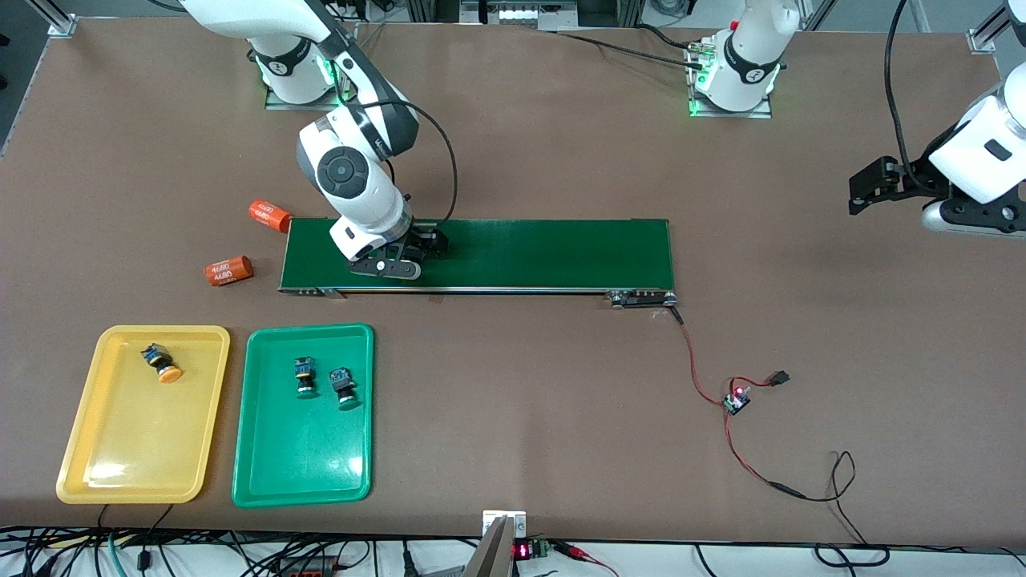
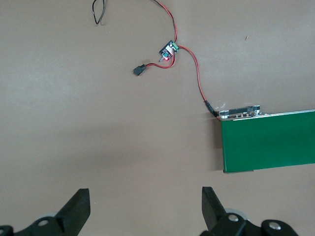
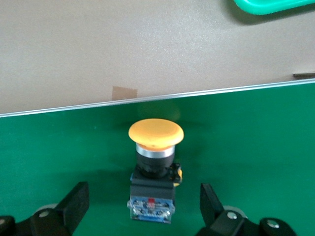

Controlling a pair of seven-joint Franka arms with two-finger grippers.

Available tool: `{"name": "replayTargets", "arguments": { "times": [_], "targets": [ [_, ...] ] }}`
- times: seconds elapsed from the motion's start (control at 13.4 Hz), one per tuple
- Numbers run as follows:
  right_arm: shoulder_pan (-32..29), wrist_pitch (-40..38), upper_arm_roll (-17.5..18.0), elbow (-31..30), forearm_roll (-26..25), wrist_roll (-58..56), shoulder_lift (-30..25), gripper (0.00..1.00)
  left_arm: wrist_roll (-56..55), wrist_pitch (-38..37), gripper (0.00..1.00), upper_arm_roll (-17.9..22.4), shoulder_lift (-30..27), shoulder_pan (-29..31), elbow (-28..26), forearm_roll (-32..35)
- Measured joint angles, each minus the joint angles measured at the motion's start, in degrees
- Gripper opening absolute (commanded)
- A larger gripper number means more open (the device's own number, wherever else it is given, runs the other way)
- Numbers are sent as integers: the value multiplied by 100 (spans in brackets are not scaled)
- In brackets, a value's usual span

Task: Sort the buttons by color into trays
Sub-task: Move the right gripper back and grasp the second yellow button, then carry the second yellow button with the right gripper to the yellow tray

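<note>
An orange-capped button lies on its side on the dark-green belt. My right gripper is open and low over it, one finger on each side of its blue-and-black body, not touching. From the front the right gripper hides this button. The yellow tray holds one orange-capped button. Beside it, the green tray holds two green-capped buttons. My left gripper waits open above bare table past the left arm's end of the belt, its fingers holding nothing.
Two orange cylinders lie by the belt's end toward the right arm. A red-and-black cable runs from the belt's other end to a small controller board. A corner of the green tray shows near the belt.
</note>
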Motion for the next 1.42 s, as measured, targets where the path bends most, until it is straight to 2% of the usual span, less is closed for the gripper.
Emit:
{"name": "replayTargets", "arguments": {
  "times": [0.07, 0.45, 0.67, 0.97, 1.42],
  "targets": [
    [-10, 28, -5, 0, -13, 0, 31, 92, 0, -2, 100, 0, 0, 0, 0, 0],
    [-163, 50, -71, 0, -134, -274, 40, 33, 2, -3, 100, 0, 0, 0, 0, 0],
    [-205, 46, -139, 0, -147, -484, 36, 10, 2, -4, 100, 2, 0, 0, 0, 0],
    [-239, -6, -310, 101, -159, -893, -2, 6, 2, -4, 100, 2, 0, 0, 0, 0],
    [-754, -1806, -524, 1508, -153, -2193, -219, 6, 2, -4, 100, -2, 0, -1, 0, 0]
  ]
}}
